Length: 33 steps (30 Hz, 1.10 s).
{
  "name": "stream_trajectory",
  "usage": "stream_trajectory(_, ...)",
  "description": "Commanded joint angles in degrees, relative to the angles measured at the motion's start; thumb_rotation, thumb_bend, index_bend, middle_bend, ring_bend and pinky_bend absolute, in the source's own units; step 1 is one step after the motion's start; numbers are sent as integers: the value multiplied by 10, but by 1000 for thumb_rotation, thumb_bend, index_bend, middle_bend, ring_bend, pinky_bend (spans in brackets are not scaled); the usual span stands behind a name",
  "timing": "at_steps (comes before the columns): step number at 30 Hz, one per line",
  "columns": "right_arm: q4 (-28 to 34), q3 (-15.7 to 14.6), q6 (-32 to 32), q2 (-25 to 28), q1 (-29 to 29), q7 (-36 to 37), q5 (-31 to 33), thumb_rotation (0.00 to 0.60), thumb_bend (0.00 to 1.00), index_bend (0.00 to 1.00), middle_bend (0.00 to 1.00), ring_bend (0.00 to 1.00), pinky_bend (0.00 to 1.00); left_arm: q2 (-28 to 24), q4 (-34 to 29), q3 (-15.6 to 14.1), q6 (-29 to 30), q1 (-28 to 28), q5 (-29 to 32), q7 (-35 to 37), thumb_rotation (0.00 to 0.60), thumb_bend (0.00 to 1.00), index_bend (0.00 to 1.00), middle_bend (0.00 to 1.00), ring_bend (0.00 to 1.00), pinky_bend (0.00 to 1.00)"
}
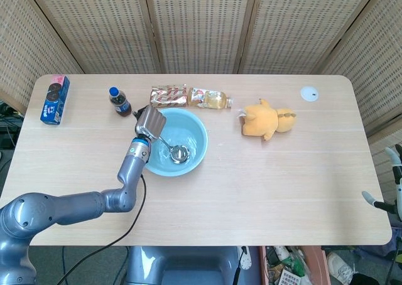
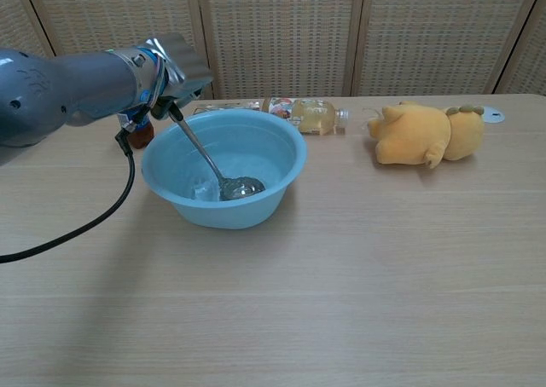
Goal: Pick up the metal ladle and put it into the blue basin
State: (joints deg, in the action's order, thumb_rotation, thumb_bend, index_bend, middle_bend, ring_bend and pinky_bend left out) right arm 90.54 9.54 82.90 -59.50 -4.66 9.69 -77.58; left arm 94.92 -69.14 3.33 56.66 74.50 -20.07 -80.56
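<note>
Nearly there! Left hand [image 2: 173,67] clamped on the top of the metal ladle [image 2: 213,161] handle, hovering over the far-left rim of the blue basin [image 2: 256,208]. Ladle cup already down inside the basin, below and to the right of the hand, looking to rest on the floor of it, handle slanting up to the grip. Still holding and turning the ladle, by the look of it. Right hand [image 1: 394,184] barely peeking in at the far right table edge, too little showing to tell its state.

Ladle: thin straight polished rod, round shiny cup, hard and slick. Basin: smooth rounded plastic, pale blue, broad lip. Beyond the hand, a dark-filled bottle [image 1: 119,102]; further right, a soft, fuzzy yellow plush toy [image 2: 424,133] lying on pale wood-grain table [image 2: 341,302].
</note>
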Motion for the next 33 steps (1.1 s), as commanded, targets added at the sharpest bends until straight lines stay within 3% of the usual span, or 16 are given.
stream_trajectory(1,0,0,0,0,0,1,0,600,0,0,0,0,0,0,0,2,1,-1,-1,3,600,578,840,1000,977,1000)
stream_trajectory(6,0,-1,-1,1,0,2,0,600,0,0,0,0,0,-8,-8,16,-1,-8,-12,32,600,578,842,1000,977,1000)
stream_trajectory(20,2,-4,-5,-4,-3,-14,-3,600,0,0,0,0,0,-81,-54,77,-55,-61,-61,233,600,619,854,1000,977,1000)
stream_trajectory(33,5,-5,-7,-8,-6,-29,-1,600,0,0,0,0,0,-148,-101,93,-97,-82,-95,345,600,618,854,1000,977,1000)
